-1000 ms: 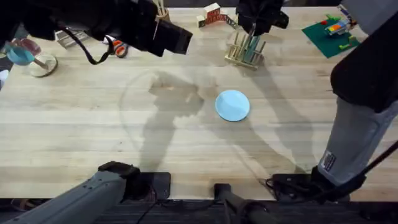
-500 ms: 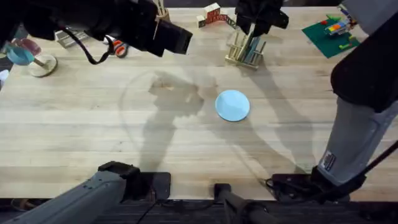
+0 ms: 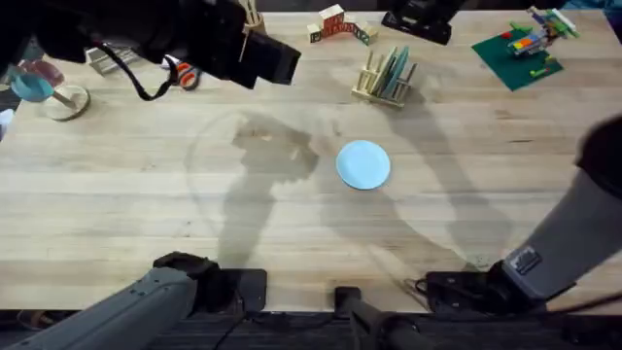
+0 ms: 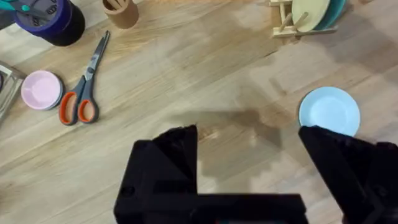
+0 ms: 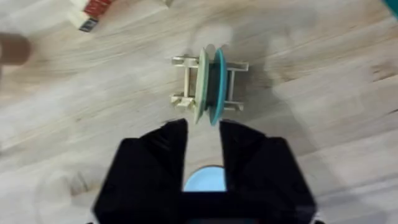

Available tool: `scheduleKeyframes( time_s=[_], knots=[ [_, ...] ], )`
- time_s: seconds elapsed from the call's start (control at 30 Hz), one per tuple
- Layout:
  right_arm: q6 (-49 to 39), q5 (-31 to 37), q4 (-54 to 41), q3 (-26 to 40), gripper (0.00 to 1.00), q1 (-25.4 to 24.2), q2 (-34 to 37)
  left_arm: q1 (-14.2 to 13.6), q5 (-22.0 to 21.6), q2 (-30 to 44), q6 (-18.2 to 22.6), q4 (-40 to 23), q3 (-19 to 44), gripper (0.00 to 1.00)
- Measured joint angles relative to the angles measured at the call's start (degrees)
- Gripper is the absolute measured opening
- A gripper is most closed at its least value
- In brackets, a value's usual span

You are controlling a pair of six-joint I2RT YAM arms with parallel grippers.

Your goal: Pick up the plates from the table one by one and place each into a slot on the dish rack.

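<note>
Right gripper is up above the dish rack, black fingers parted with a narrow gap, holding nothing. From overhead it sits at the far edge of the table, just behind the rack. Rack stands upright with two plates on edge in its slots: a cream plate and a teal plate side by side, close together. Left wrist view shows the same pair, cream one in front of the teal one.

A light blue plate lies flat on the table, near the middle, on the near side of the rack and apart from it. Right wrist view catches its edge between the fingers, lower down on the wood.

Left gripper is raised over the table's far left part, fingers spread wide, empty. In its view the blue plate lies just by one fingertip.

Other stuff: orange-handled scissors lying flat, a small pink dish beside them, a wooden cup and a dark purple container farther back. Far right corner has a green mat with toy bricks; red and white blocks sit left of the rack.
</note>
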Motion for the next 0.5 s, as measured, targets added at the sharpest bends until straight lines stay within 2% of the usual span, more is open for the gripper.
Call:
scheduleKeyframes(
  time_s=[0.1,0.13,0.2,0.27,0.33,0.5],
  knots=[
    [-2.20,0.01,-1.44,0.20,0.449,0.00,-3.55,0.01,0.01,0.00,0.00,0.00,0.00,0.993],
    [-2.96,0.00,-2.12,0.22,0.538,0.00,-4.55,0.02,0.00,0.00,-0.01,0.00,0.00,0.992],
    [-5.02,0.00,-3.61,0.22,0.812,0.00,-6.24,0.00,0.01,0.00,0.00,0.00,0.00,0.993],
    [-7.11,0.00,-5.07,0.22,0.962,0.00,-7.77,0.00,0.02,0.00,0.00,0.00,0.00,0.993],
    [-9.05,-0.01,-6.44,0.22,0.992,0.00,-9.11,0.01,0.01,0.00,-0.02,0.00,0.00,0.993],
    [-13.63,-0.02,-10.94,0.22,0.995,0.00,-13.09,0.00,0.02,0.00,-0.24,-0.03,0.00,0.993]
  ],
)
